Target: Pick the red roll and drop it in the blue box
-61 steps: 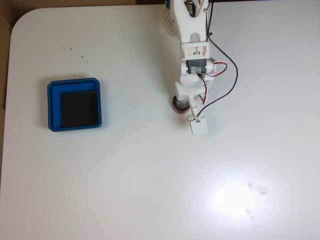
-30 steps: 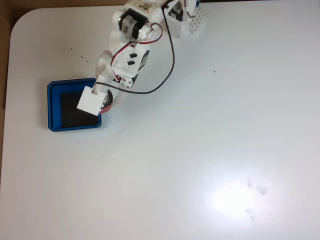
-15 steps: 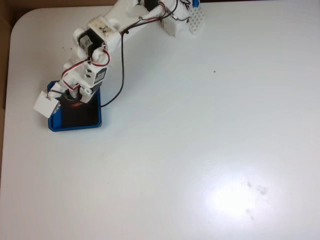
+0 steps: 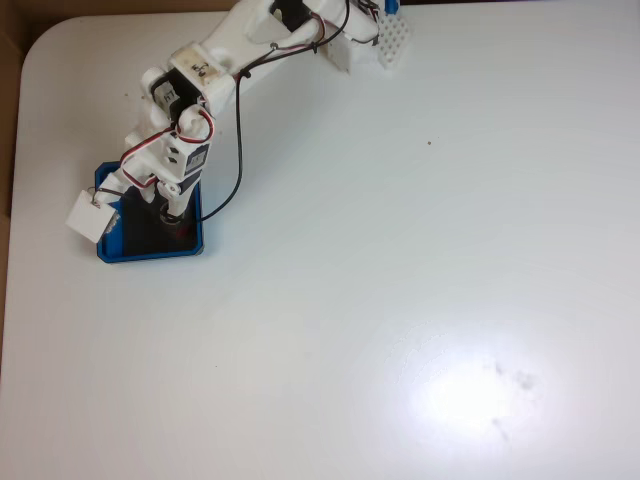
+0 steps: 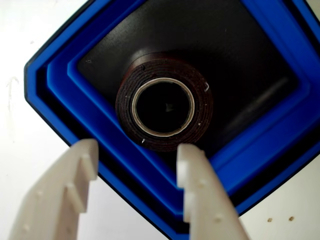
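In the wrist view the tool (image 5: 137,155) hangs above the blue box (image 5: 60,75) with its two white fingers (image 5: 200,190) spread apart and nothing between them. Just beyond the fingertips the red roll (image 5: 162,107) lies flat on the black floor of the box, its pale core ring facing up. The fixed view shows the white arm (image 4: 200,70) reaching from the far edge of the white table (image 4: 400,300) down over the blue box (image 4: 150,250) at the left; there the roll is mostly hidden under the arm.
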